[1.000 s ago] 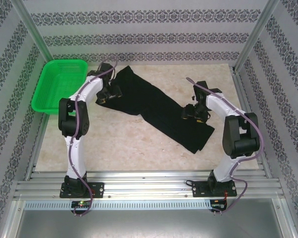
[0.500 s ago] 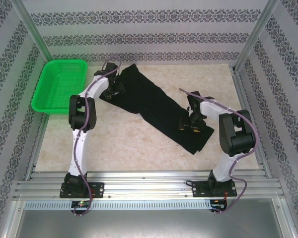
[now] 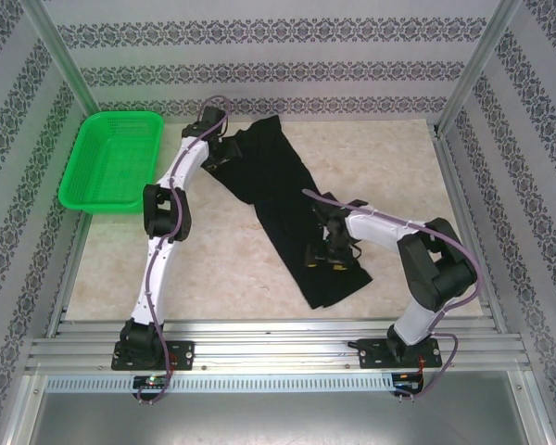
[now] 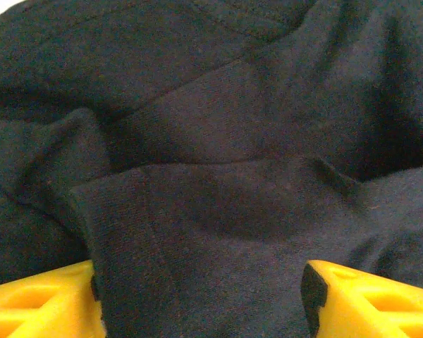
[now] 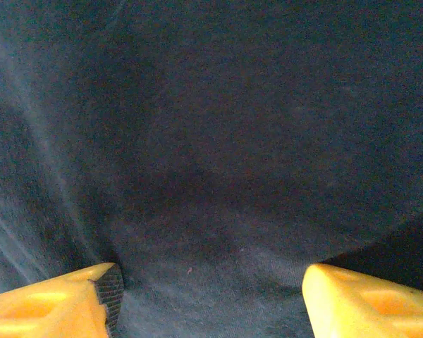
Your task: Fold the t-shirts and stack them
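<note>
One black t-shirt lies as a long diagonal band on the table, running from the far middle to the near right. My left gripper is down on its far left end. Its yellow fingers stand wide apart, with a folded flap of the t-shirt across the gap, so it is open. My right gripper rests on the near end of the shirt. It is also open, with smooth black cloth spanning the space between its fingertips.
A green mesh basket stands at the far left, beside the left arm. Patterned walls and metal posts enclose the table. Bare tabletop lies near left of the shirt and at the far right.
Both arms have moved. The right gripper moved left and nearer, the left moved farther back, and the shirt swung with them into a steeper diagonal.
</note>
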